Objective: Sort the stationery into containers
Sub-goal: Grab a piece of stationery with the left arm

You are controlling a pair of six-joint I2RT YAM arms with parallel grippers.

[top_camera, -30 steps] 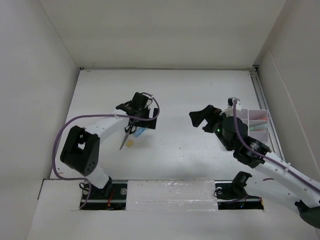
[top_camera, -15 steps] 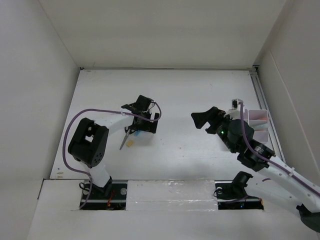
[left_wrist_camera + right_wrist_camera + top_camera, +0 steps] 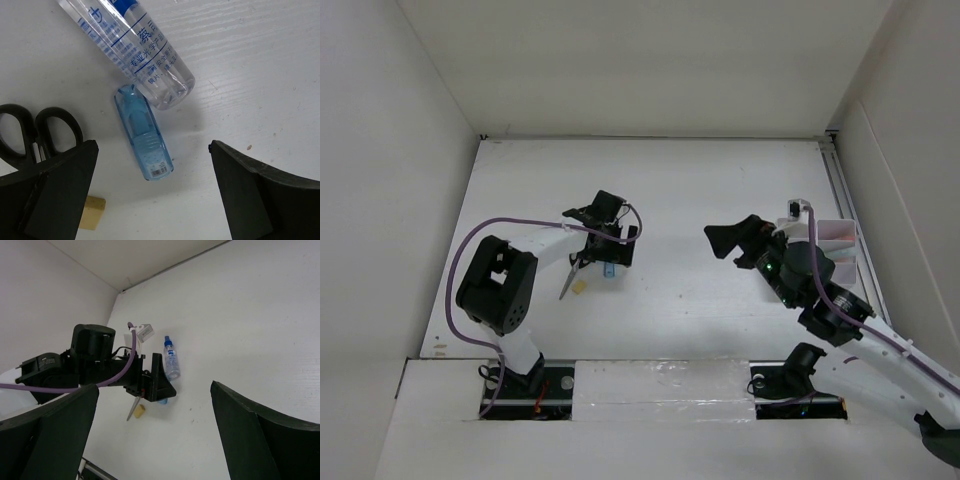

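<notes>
My left gripper [image 3: 605,248] hangs open just over a small translucent blue case [image 3: 144,135], which lies between the jaws and ahead of the fingertips. A clear lens cleaner bottle [image 3: 135,45] with blue print lies touching the case's far end. Black-handled scissors [image 3: 40,131] lie to the left, beside a small yellow eraser [image 3: 93,212]. In the right wrist view the bottle [image 3: 171,360], eraser [image 3: 139,411] and scissors blade [image 3: 133,409] show beside the left arm. My right gripper [image 3: 730,240] is open and empty above mid-table. The white containers [image 3: 835,243] stand at the right, partly hidden by the right arm.
White walls [image 3: 430,150] enclose the table on the left, back and right. A metal rail [image 3: 840,190] runs along the right edge. The left arm's purple cable [image 3: 485,235] loops over its links. Both arm bases [image 3: 650,385] sit at the near edge.
The left arm folded its elbow forward and its gripper came down over the blue case and bottle. The right arm drifted slightly right and nearer; its jaws stayed wide.
</notes>
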